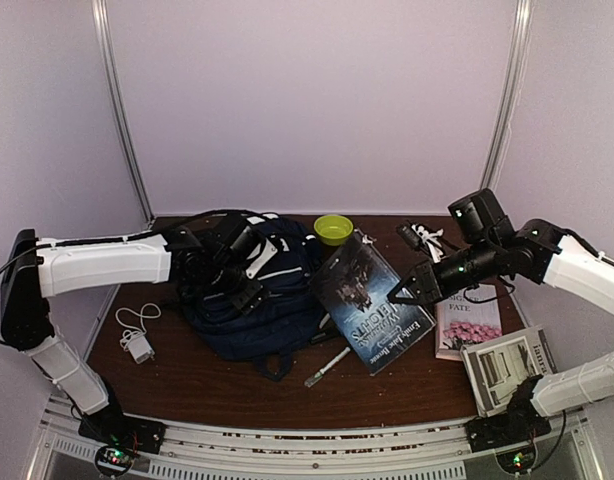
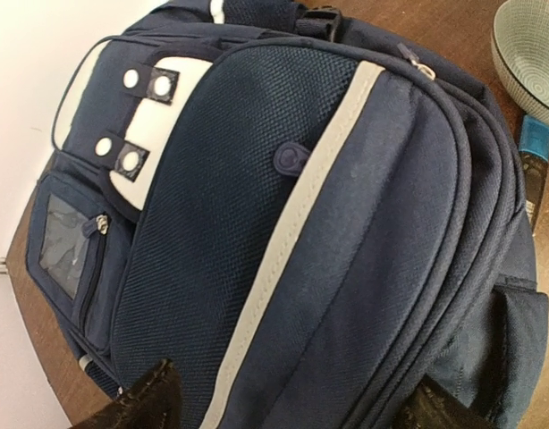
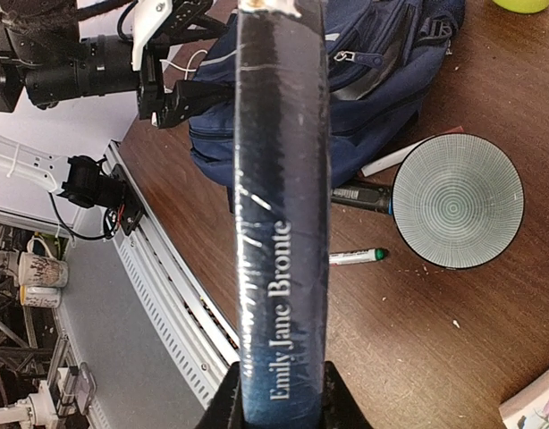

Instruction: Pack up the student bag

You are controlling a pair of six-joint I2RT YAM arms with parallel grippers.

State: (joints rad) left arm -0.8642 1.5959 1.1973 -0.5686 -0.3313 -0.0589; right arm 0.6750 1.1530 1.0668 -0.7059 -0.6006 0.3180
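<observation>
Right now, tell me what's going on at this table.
Two robot arms are packing a student bag. The right gripper is clamped on a dark book, its spine reading Emily Jane Bronte, held raised beside the bag. The left gripper hangs open over the bag's front, gripping nothing. A green bowl, a marker, a white charger, a flowered book and a grey booklet lie on the table.
</observation>
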